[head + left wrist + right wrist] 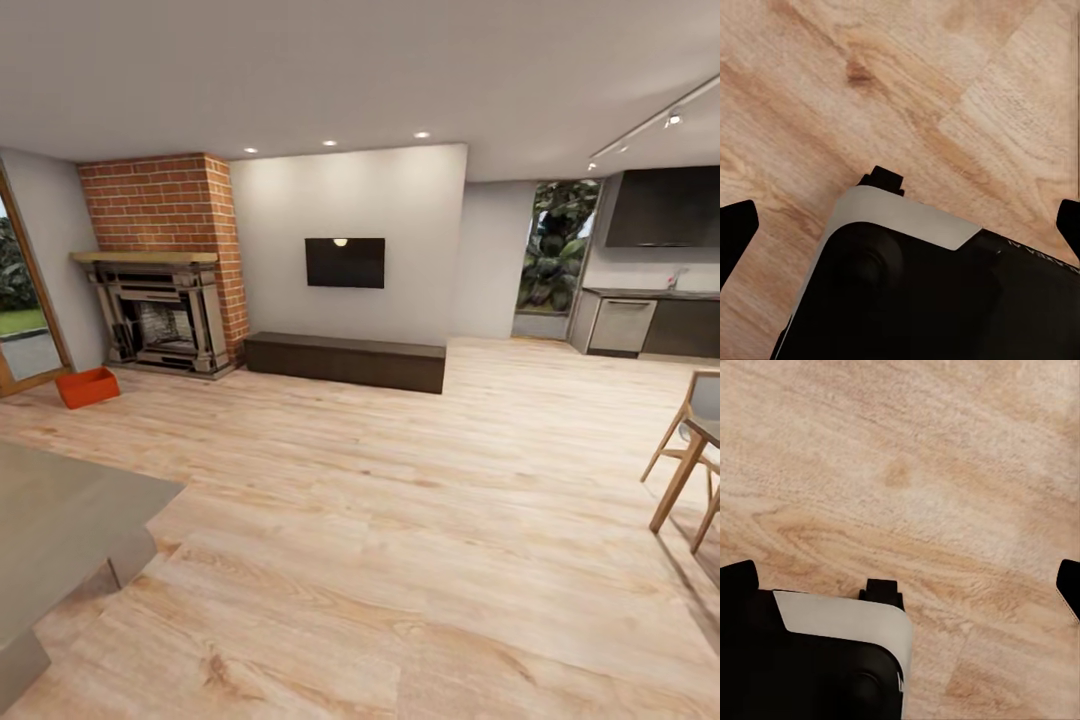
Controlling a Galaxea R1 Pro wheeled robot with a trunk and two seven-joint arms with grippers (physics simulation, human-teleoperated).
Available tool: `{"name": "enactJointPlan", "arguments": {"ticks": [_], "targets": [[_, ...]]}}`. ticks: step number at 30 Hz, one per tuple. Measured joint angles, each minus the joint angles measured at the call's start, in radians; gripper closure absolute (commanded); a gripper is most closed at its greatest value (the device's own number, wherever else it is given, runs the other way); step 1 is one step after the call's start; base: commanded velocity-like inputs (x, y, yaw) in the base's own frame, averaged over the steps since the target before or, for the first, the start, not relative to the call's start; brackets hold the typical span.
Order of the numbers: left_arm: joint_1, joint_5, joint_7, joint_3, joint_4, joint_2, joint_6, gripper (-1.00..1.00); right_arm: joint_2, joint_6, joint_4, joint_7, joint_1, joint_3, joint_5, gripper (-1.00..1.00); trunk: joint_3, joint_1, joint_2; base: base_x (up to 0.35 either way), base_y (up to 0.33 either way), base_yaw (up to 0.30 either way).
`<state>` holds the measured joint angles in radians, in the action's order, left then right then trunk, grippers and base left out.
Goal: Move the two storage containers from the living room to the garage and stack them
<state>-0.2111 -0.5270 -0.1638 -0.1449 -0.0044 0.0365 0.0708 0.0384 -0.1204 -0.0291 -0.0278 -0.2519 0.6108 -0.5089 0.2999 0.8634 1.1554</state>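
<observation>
I am in the living room, on light wood-plank flooring (400, 520). One orange-red storage container (87, 386) sits on the planks at the far left, between the wood-framed glass door (20, 320) and the red-brick fireplace (165, 290). It is far from both arms. My left gripper (900, 225) hangs over the planks, its dark fingertips (735, 229) spread wide with nothing between them. My right gripper (904, 581) is open the same way, empty, above bare planks. A black and white part of my own body (915, 292) lies below each wrist. The garage is out of view.
A grey piece of furniture (60, 520) juts in at the lower left. A low dark bench (345, 360) runs under the wall screen (345, 262). A wooden chair (690, 460) stands at the right edge, with kitchen cabinets (650, 325) behind it. Open planks stretch ahead.
</observation>
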Motion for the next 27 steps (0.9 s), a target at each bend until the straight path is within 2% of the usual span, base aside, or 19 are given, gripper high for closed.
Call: {"name": "enactJointPlan", "arguments": {"ticks": [27], "targets": [[0.0, 0.0, 0.0, 0.0, 0.0, 0.0, 0.0, -1.0, -0.009, 0.0, 0.0, 0.001, 0.0, 0.0, 0.0, -1.0, 0.0, 0.0, 0.0, 0.325, 0.0, 0.0]]}}
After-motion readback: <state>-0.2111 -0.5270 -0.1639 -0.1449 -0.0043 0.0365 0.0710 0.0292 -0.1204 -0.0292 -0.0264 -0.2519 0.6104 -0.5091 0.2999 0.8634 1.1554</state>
